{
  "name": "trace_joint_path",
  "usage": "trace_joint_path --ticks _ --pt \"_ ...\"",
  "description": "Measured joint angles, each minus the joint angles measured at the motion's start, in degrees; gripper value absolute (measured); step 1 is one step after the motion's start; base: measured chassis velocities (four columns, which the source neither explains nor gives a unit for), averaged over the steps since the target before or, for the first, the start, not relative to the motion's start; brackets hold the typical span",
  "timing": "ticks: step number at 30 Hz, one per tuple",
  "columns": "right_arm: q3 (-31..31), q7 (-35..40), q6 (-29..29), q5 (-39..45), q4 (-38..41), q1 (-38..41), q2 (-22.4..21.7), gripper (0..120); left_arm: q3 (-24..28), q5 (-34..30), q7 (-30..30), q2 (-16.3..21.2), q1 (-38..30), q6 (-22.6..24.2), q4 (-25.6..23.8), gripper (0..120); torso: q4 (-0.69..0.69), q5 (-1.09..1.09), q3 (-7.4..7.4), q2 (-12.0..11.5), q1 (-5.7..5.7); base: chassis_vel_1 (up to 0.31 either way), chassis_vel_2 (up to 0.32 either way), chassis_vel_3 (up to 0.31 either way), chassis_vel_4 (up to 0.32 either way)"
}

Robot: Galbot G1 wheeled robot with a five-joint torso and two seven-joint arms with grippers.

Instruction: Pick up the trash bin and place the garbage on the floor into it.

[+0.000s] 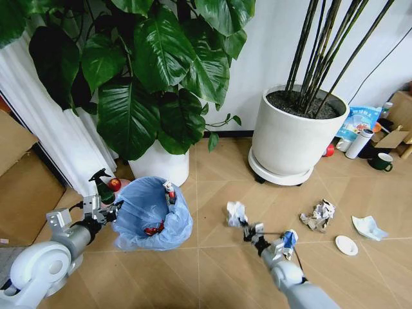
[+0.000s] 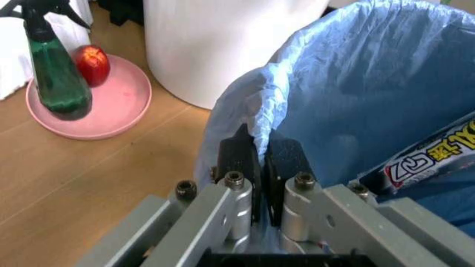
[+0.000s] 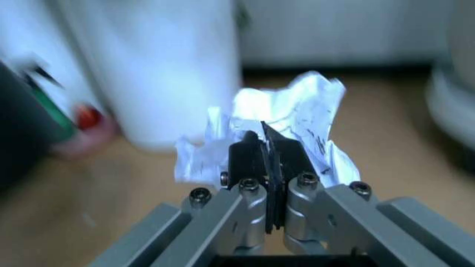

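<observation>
The small round dark trash bin with the crinkly light blue plastic bag (image 1: 152, 215) is held up off the light brown wood-plank floor (image 1: 212, 270), at about 6 o'clock from the big white plant pot with the wide green leaves (image 1: 162, 162). The left gripper (image 1: 108, 209) is at the bin's 9 o'clock edge. Its fingers (image 2: 237, 158) are pinched tight on the blue bag at the rim. The bin looks light, but the bag is thin and slippery, so I think it could slide or tear. A hold that takes in the hard rim under the bag would be safer.

The right gripper (image 1: 243, 224) is at about 3 o'clock from the bin, a little way off. Its fingers (image 3: 245, 153) are squeezed shut on a crumpled white paper wad (image 1: 235, 213). The wad is very light and soft. It squashes, so a pinch on any fold holds it.

More garbage lies on the floor farther out at 3 o'clock: another crumpled white paper wad (image 1: 318, 215), a small flat white disc (image 1: 346, 244) and a crushed blue-white packet (image 1: 369, 227). The flat disc looks hardest to lift; its edge is the place to grab.
</observation>
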Motion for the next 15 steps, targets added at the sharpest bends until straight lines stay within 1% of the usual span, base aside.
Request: trace_joint_path --ticks 3,4,6,8,9,11,12,13,14,15 --pt "-3.1 -4.48 0.89 7.82 8.89 1.2 -5.73 0 0.74 -0.13 0.22 0.52 -0.47 -0.03 0.32 0 -0.02 -0.01 0.0 0.0 0.0 0.0 0.0 0.0 0.0" --pt "-3.1 -4.48 0.89 7.82 8.89 1.2 -5.73 0 0.74 -0.13 0.22 0.52 -0.47 -0.03 0.32 0 -0.02 -0.01 0.0 0.0 0.0 0.0 0.0 0.0 0.0" --pt "-6.65 -7.94 1.24 13.28 13.71 4.32 -7.82 0 1.73 -0.18 0.81 0.98 -1.06 -0.43 0.59 0 0.0 -0.01 -0.01 0.0 0.0 0.0 0.0 0.0 0.0" --pt "-9.22 -11.08 1.29 16.16 15.71 7.5 -8.27 0 3.03 -0.27 1.15 1.41 -1.64 -0.69 0.8 0 0.0 0.0 0.0 0.0 0.0 0.0 0.0 0.0 0.0" --pt "-9.22 -11.08 1.29 16.16 15.71 7.5 -8.27 0 3.03 -0.27 1.15 1.41 -1.64 -0.69 0.8 0 0.0 0.0 0.0 0.0 0.0 0.0 0.0 0.0 0.0" --pt "-13.42 -15.87 1.3 19.08 16.27 13.52 -7.86 0 5.09 -0.29 1.68 2.1 -2.37 -1.06 1.03 0 0.01 -0.01 0.0 0.0 0.0 0.0 0.0 0.0 0.0" --pt "-15.2 -17.22 1.31 20.0 16.0 16.09 -7.43 0 5.7 -0.29 1.89 2.28 -2.6 -1.15 1.04 0 0.01 -0.01 0.0 0.0 0.0 0.0 0.0 0.0 0.0" --pt "-15.2 -17.22 1.31 20.0 16.0 16.09 -7.43 0 5.7 -0.29 1.89 2.28 -2.6 -1.15 1.04 0 0.01 -0.01 0.0 0.0 0.0 0.0 0.0 0.0 0.0" --pt "-17.85 -18.76 1.31 21.12 15.15 19.62 -6.73 0 6.42 -0.34 2.27 2.56 -3.01 -1.4 1.04 0 0.02 -0.01 0.0 0.0 0.0 0.0 0.0 0.0 0.0" --pt "-18.96 -19.3 1.31 21.51 14.6 20.92 -6.35 0 6.66 -0.42 2.39 2.68 -3.18 -1.51 1.05 0 0.01 -0.02 0.0 0.0 0.0 0.0 0.0 0.0 0.0"
